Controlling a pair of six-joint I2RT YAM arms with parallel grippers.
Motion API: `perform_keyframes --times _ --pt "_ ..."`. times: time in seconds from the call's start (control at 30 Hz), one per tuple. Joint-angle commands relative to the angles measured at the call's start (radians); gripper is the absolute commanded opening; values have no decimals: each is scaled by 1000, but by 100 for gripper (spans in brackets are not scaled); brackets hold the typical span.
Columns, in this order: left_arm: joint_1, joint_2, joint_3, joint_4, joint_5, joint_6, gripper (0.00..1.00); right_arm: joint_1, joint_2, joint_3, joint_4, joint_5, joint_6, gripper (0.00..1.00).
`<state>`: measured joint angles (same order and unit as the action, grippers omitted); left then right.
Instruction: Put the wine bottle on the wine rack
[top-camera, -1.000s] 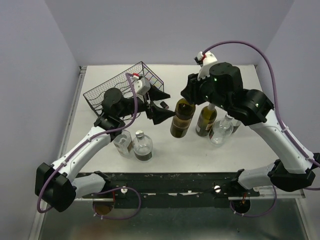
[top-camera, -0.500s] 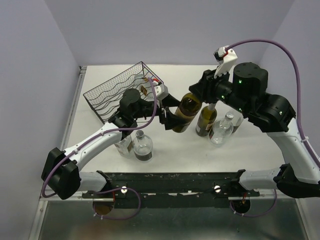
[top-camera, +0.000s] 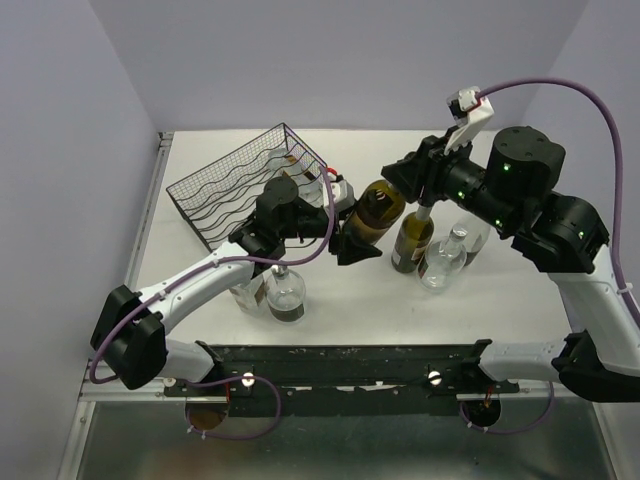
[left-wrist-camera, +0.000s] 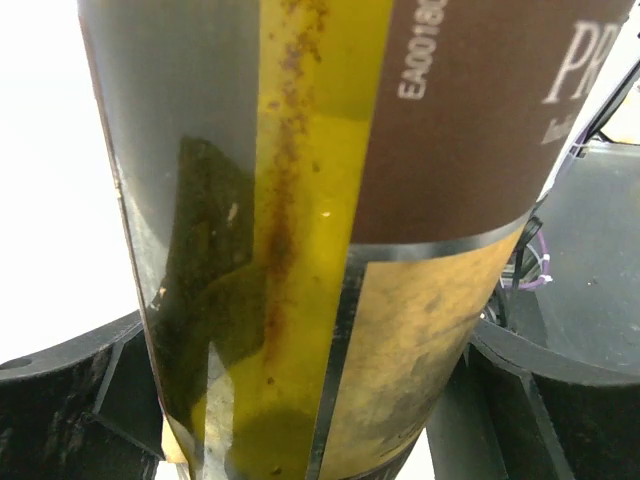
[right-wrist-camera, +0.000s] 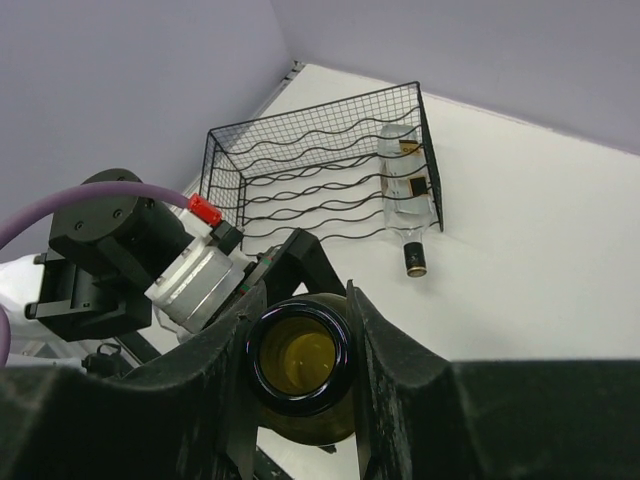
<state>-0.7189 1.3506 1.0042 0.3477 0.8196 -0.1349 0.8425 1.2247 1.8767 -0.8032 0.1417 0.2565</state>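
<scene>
Top external view: right of the wine rack (top-camera: 230, 190), the right gripper (right-wrist-camera: 298, 345) pinches the neck of the tilted wine bottle (top-camera: 372, 215), while the left gripper (top-camera: 352, 232), jaws spread around its body, seemingly moves to take it, grip unclear.

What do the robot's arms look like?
The left arm and right arm are white tubes with chunky black joints. A purple cable loops along each. The left gripper and right gripper are black. Tiny green lights glow on the right arm.

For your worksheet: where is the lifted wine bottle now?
Top view, centre: the wine bottle tilts between the wine rack at left and a standing dark bottle.
</scene>
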Motion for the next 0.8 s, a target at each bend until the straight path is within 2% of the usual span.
perform_keyframes --times 0.0,0.03,0.07,0.1,0.17,0.2,0.3,0.33,0.37,0.4,0.47,0.63,0.77 --pt "7 -8 31 -44 -30 35 40 7 -71 -1 162 -48 53 1" --pt "7 -8 36 -53 -31 41 27 6 -74 -8 164 -48 55 1" --pt "7 -10 42 -62 -39 49 3 7 -79 -13 164 -47 55 1" --pt "7 -11 45 -68 -57 55 0 6 -80 -19 164 -45 55 1" --pt "7 -25 43 -85 -83 93 0 6 -88 -30 156 -30 61 1" --pt "7 -37 47 -96 -112 116 0 6 -91 -33 144 -21 59 5" --pt "6 -64 62 -159 -206 237 0 6 -111 -65 133 -22 37 37" --pt "7 -71 73 -176 -249 280 0 7 -126 -82 133 -21 27 54" --pt "7 -79 80 -185 -279 319 0 6 -137 -97 130 -17 15 66" --pt "6 -85 83 -191 -302 377 0 7 -146 -117 128 -11 6 75" --pt "6 -105 80 -168 -347 457 0 7 -163 -139 115 4 -17 87" --pt "6 -145 62 -104 -399 676 0 7 -209 -163 75 62 -60 95" --pt "6 -177 1 -49 -395 857 0 7 -251 -169 56 87 -82 96"
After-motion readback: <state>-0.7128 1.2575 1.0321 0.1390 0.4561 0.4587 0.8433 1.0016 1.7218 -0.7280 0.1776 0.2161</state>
